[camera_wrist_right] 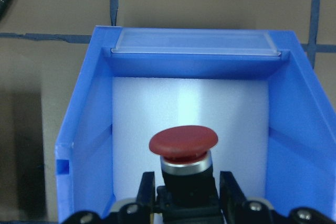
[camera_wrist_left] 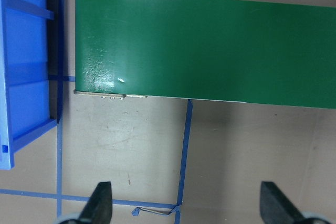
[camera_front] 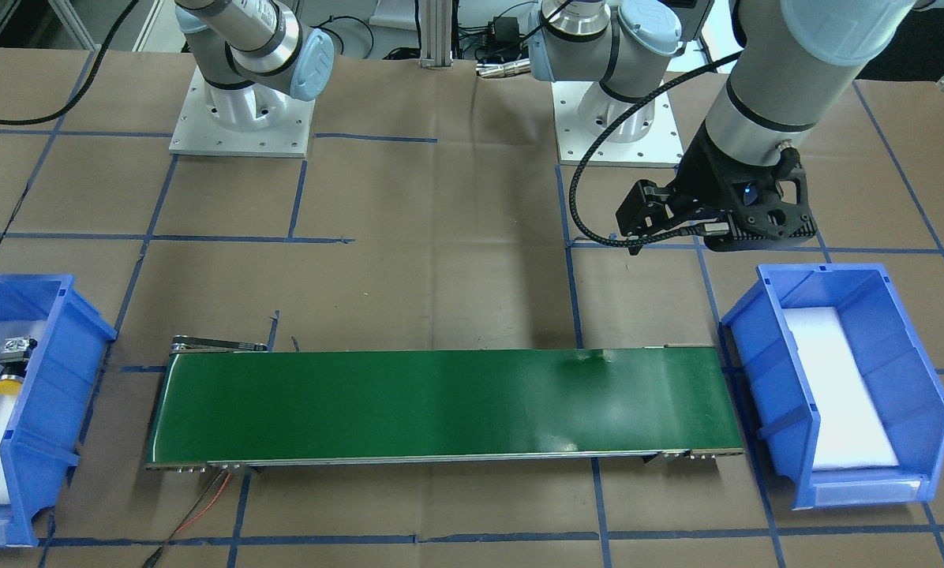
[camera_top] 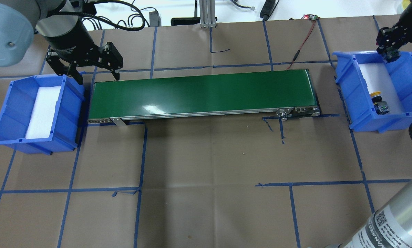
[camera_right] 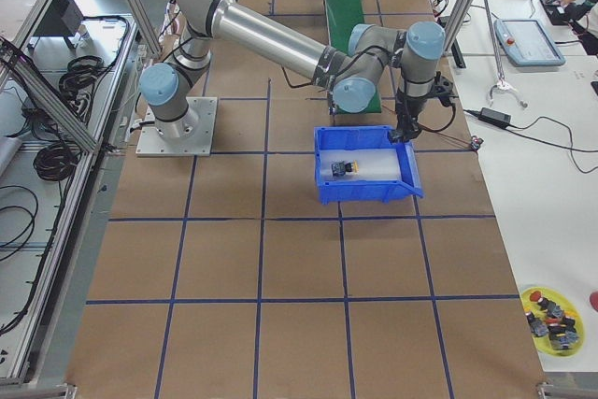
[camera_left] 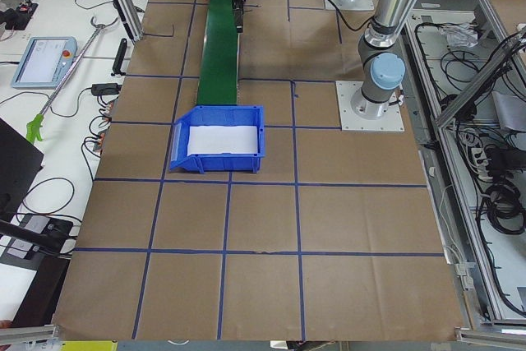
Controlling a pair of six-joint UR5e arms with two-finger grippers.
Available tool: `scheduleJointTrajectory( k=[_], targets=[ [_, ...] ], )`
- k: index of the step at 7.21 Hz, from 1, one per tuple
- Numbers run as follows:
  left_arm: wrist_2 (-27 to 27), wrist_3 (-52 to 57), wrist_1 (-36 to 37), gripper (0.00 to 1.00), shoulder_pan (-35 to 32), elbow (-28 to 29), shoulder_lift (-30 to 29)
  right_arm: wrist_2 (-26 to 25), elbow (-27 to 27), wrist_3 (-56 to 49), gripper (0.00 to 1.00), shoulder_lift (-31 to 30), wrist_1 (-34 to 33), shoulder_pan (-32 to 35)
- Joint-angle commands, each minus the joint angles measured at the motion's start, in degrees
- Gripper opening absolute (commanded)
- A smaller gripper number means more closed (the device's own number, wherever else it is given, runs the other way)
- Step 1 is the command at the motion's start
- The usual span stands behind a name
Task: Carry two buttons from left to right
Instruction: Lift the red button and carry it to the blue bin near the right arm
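My right gripper is shut on the black body of the red-capped button. It holds the button above the white foam floor of the right blue bin. In the overhead view this gripper hangs over the far end of that bin. The yellow-capped button lies on its side in the near part of the same bin; it also shows in the front-facing view. My left gripper is open and empty, above the left end of the green conveyor belt.
The left blue bin holds only white foam. A red cable runs behind the belt's right end. A yellow dish with several spare buttons sits at the table's near right corner in the exterior right view.
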Motion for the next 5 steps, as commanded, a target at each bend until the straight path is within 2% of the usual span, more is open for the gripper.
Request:
scheduleJointTrajectory(
  k=[1,5],
  targets=[
    [-0.1,0.0,0.0,1.0,0.0,0.0,0.0,0.6,4.8,1.2,0.03,-0.1,-4.4,-0.4],
    [0.0,0.0,0.0,1.0,0.0,0.1,0.0,0.6,6.3,1.0,0.04,2.7,-5.8,-1.2]
  ],
)
